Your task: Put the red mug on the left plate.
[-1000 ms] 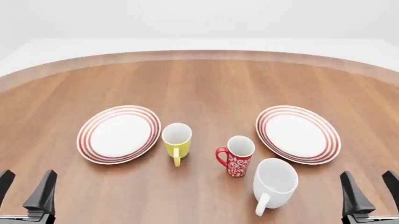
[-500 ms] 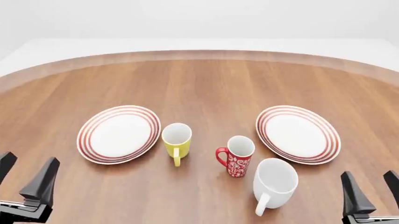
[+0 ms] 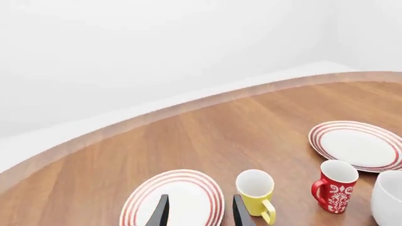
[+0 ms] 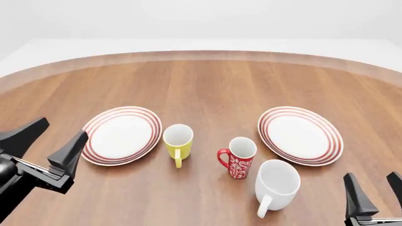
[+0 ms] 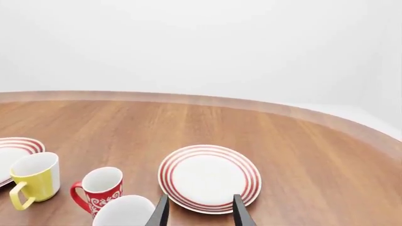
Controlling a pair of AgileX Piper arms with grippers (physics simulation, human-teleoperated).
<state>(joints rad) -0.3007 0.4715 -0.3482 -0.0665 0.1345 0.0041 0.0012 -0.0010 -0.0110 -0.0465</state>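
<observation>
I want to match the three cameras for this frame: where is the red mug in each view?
Front view: red mug stands near the middle, between the yellow mug and the white mug.
Left wrist view: red mug shows near the right edge, below the far plate.
Right wrist view: red mug shows low on the left.
Shared landmark: the yellow mug beside it.
</observation>
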